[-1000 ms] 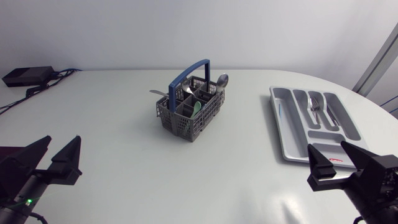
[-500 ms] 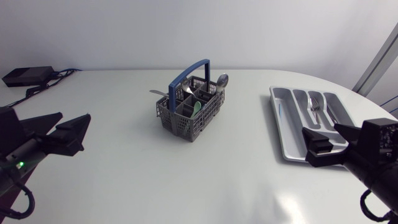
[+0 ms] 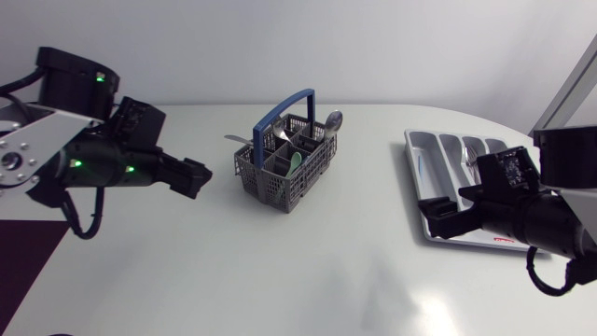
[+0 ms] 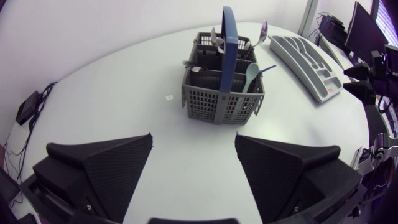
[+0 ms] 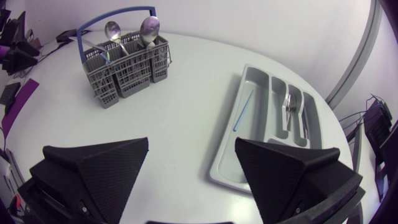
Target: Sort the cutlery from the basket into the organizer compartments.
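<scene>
The grey cutlery basket (image 3: pixel 284 168) with a blue handle (image 3: pixel 280 114) stands mid-table. It holds spoons (image 3: pixel 333 119), a fork and a pale green spoon (image 3: pixel 296 161). The grey organizer (image 3: pixel 436 182) lies at the right, with a blue utensil (image 5: pixel 242 112) in one side compartment and metal cutlery (image 3: pixel 476 161) in a middle one. My left gripper (image 3: pixel 193 177) hovers open and empty to the left of the basket (image 4: pixel 224 93), pointing at it. My right gripper (image 3: pixel 444 207) hovers open and empty over the organizer's near end. From the right wrist, the organizer (image 5: pixel 227 158) and basket (image 5: pixel 124 68) lie ahead.
A black box with cables (image 3: pixel 37 114) sits at the table's back left corner. A dark purple mat (image 3: pixel 28 257) lies by the left edge. Bare white tabletop stretches between the basket and the organizer.
Both arms have swung inward from the front edge: the left gripper beside the basket, the right gripper over the organizer's near end. Both stayed open.
</scene>
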Motion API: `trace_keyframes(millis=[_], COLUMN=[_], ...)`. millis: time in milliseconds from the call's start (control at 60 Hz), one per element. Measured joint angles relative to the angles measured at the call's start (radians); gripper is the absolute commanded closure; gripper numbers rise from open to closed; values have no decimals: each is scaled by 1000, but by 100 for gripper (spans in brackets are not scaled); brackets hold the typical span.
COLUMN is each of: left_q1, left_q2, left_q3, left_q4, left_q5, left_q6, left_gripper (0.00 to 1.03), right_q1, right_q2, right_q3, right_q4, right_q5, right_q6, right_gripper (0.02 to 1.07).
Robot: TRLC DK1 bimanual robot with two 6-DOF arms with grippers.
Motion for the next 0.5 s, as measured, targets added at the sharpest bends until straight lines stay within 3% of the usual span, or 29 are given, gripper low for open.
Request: trace_keyframes(millis=[400,500], left_q1=[-108,-126], left_q2=[306,379], left_q3=[212,245], left_q4=[145,182], left_q5=[19,19], left_q6=[-2,-2], left_gripper=[21,32], right_q1=[4,6], right_q2=[155,168], right_q3=[48,48], right_q4=[-11,-4], right_q5=[-81,-84], right_q6=[-32,-34], right_gripper=[7,7])
